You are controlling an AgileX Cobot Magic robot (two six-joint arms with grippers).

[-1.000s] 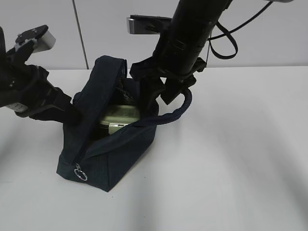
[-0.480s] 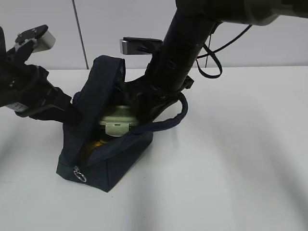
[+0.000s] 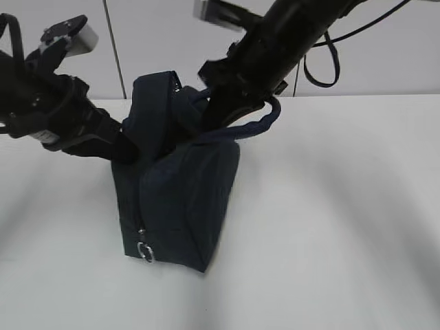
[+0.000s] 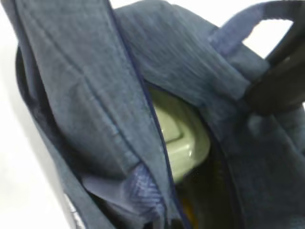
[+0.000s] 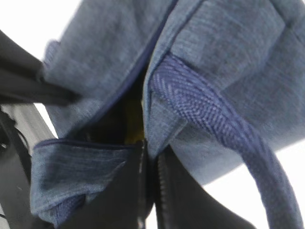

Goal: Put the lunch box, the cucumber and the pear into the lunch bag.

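The navy lunch bag [image 3: 182,199] stands tall on the white table, its mouth pulled narrow and its silver zipper pull [image 3: 144,252] low at the front. My left gripper [image 3: 129,152] holds the bag's left flap; its fingers are hidden by fabric in the left wrist view. My right gripper [image 3: 210,118] is shut on the bag's right rim by the handle [image 3: 256,122]; its dark fingers [image 5: 128,191] pinch fabric. Inside the bag [image 4: 86,109] lie the pale green lunch box [image 4: 183,138] and a yellow sliver of the pear [image 5: 136,130]. The cucumber is hidden.
The white table [image 3: 344,227] runs around the bag to a grey wall behind. Both black arms crowd over the bag's top, and a cable loops at the upper right [image 3: 323,62].
Both grippers have risen and pulled the bag's sides up and together. The bag now stands taller and narrower, and the lunch box no longer shows in the exterior view.
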